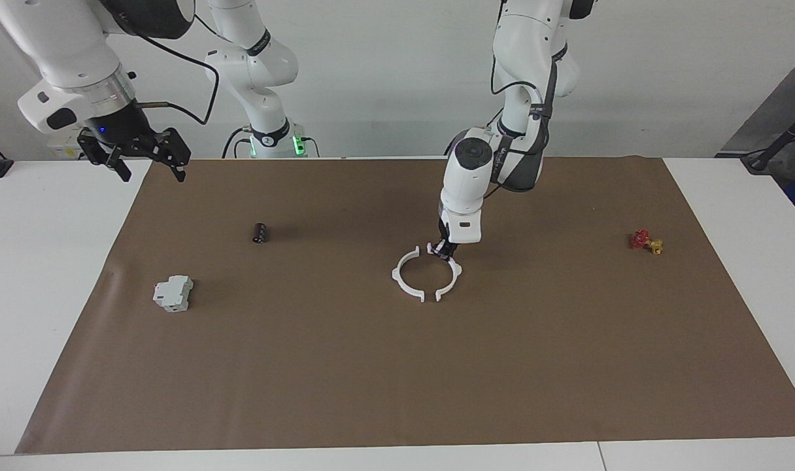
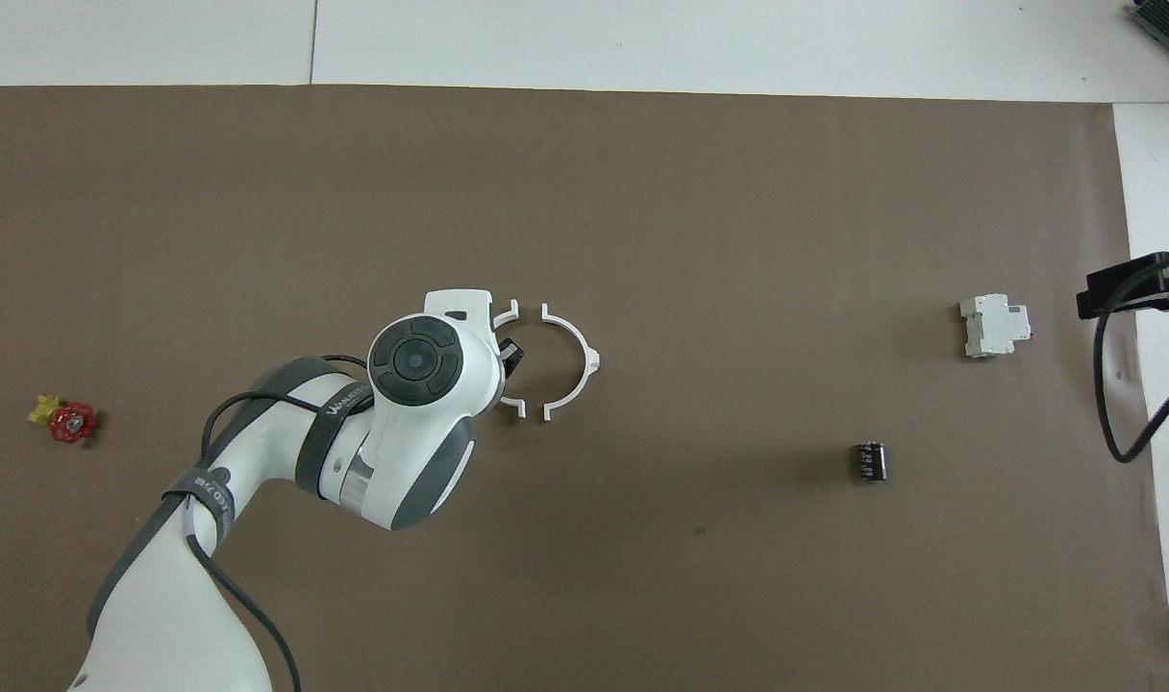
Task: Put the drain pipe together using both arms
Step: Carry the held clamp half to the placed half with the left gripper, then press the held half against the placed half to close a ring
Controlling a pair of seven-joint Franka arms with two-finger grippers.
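Note:
The drain pipe is in two white half-rings on the brown mat [image 1: 319,366]. One half-ring [image 1: 397,275] [image 2: 593,360] lies flat near the mat's middle. My left gripper [image 1: 444,250] [image 2: 510,358] is shut on the middle of the other half-ring [image 1: 452,281] [image 2: 514,405], low at the mat. The held piece's ends face the lying piece's ends across narrow gaps, so the two outline a ring. The left arm's wrist hides most of the held piece in the overhead view. My right gripper [image 1: 149,171] [image 2: 1128,288] waits open, high over the mat's edge at the right arm's end.
A grey-white boxy block [image 1: 173,292] [image 2: 995,327] and a small black cylinder [image 1: 260,232] [image 2: 869,460] lie toward the right arm's end. A red and yellow valve [image 1: 646,241] [image 2: 65,421] lies toward the left arm's end.

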